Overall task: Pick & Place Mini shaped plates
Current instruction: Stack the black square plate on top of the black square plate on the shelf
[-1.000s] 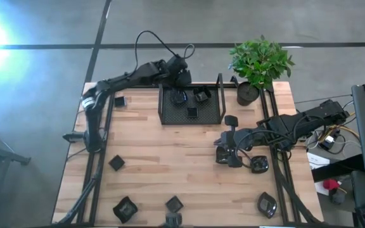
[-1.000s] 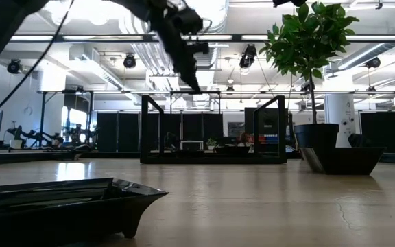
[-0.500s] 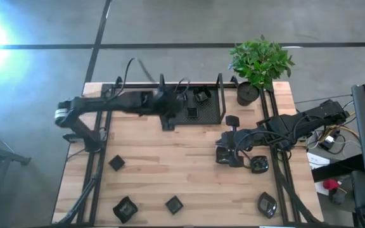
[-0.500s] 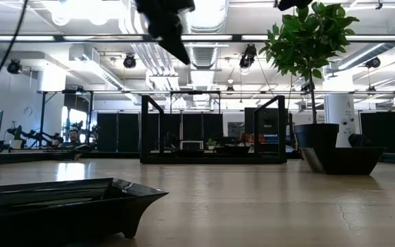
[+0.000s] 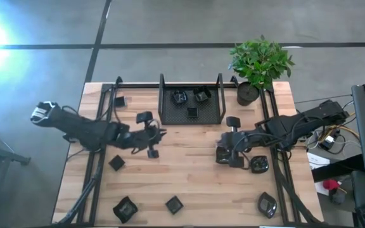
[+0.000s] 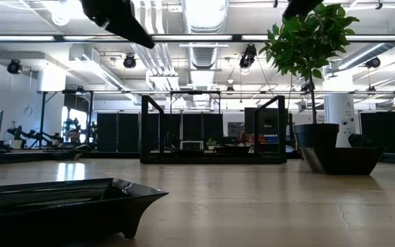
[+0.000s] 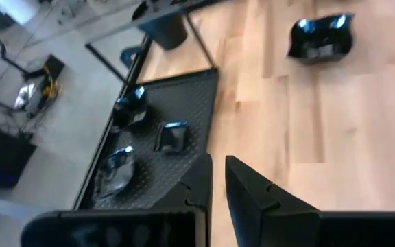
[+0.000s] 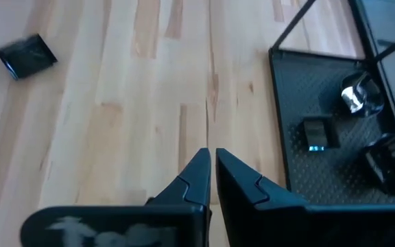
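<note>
At the near edge of the worktop [image 5: 189, 183] lie three mini shaped plates: one at 7 o'clock from the centre [image 5: 125, 209], a small square one at 6 o'clock [image 5: 174, 204] and an oval one at 5 o'clock [image 5: 267, 204]. In the low view a glossy black dish [image 6: 60, 206] fills the near left corner.

Farther in, a square plate [image 5: 116, 163] lies at 9 o'clock and a rounded one [image 5: 259, 164] at 3 o'clock.

The left hand [image 5: 157, 136] hovers over bare wood just left of centre, at 1 o'clock from the square plate and apart from it. Its fingers [image 7: 201, 182] are all but pressed together, with a thin slit between them and nothing in it.

The right hand [image 5: 222, 154] hangs right of centre, at 9 o'clock from the rounded plate and near it without touching. Its fingers [image 8: 199, 171] are nearly pressed together and grip nothing.

At 12 o'clock, against the far edge, stands the black mesh tray [image 5: 170, 117] with three plates inside: two at its back [image 5: 179, 97] [image 5: 201, 95] and one nearer the front [image 5: 192, 113]. One more plate [image 5: 119, 101] lies alone at 10 o'clock, well left of the tray. The plant pot [image 5: 248, 94] stands at 1 o'clock, just right of the tray.
</note>
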Controlling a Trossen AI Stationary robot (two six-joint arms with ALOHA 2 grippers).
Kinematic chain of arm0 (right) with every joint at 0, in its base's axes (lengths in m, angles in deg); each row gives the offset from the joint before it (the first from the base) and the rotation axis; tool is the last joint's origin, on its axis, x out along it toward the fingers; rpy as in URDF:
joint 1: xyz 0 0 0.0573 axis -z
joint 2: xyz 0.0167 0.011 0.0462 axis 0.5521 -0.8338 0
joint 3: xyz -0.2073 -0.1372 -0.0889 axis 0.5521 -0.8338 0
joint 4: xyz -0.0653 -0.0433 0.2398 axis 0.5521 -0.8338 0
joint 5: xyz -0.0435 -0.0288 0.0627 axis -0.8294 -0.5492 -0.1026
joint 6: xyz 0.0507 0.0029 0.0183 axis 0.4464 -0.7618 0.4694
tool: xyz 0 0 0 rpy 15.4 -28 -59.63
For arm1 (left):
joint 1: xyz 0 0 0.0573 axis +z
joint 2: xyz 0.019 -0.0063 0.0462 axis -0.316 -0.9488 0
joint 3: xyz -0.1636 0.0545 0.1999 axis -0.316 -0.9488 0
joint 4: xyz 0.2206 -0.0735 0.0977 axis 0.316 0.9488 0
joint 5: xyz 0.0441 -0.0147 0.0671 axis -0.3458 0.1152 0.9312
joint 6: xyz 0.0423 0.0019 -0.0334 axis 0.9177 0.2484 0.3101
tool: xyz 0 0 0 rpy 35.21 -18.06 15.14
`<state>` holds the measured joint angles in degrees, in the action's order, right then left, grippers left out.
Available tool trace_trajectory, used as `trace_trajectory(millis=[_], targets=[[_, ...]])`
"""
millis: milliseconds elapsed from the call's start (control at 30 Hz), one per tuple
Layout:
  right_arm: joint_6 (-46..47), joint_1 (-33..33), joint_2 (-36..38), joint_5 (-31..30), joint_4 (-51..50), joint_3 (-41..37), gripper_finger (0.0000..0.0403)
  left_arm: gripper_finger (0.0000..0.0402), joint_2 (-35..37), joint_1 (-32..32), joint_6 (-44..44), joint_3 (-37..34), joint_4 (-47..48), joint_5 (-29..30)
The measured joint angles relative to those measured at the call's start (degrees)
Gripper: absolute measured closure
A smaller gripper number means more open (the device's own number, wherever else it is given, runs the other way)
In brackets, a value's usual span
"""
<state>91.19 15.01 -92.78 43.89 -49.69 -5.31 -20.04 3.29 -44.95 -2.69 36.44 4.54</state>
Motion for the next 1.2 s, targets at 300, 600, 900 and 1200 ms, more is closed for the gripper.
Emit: trace_trajectory(millis=[300,600,900,1200], targets=[[3.8,0.0,-3.5,0.7,-0.9,-3.1,0.0319,0.0365,0.7,-5.5,-1.1,-7.8,-11.7,1.4],[6.9,-0.1,-6.6,6.5,7.0,-7.1,0.0318,0.0365,1.0,-6.0,1.1,-8.6,-14.2,1.4],[-3.7,-1.6,-17.3,11.7,23.5,-6.3,0.0328,0.0365,1.0,-7.7,1.3,-8.6,-13.0,1.4],[-6.0,-3.0,-32.5,12.5,23.1,5.1,0.0331,0.0365,1.3,-12.7,1.0,-8.8,-12.3,1.4]])
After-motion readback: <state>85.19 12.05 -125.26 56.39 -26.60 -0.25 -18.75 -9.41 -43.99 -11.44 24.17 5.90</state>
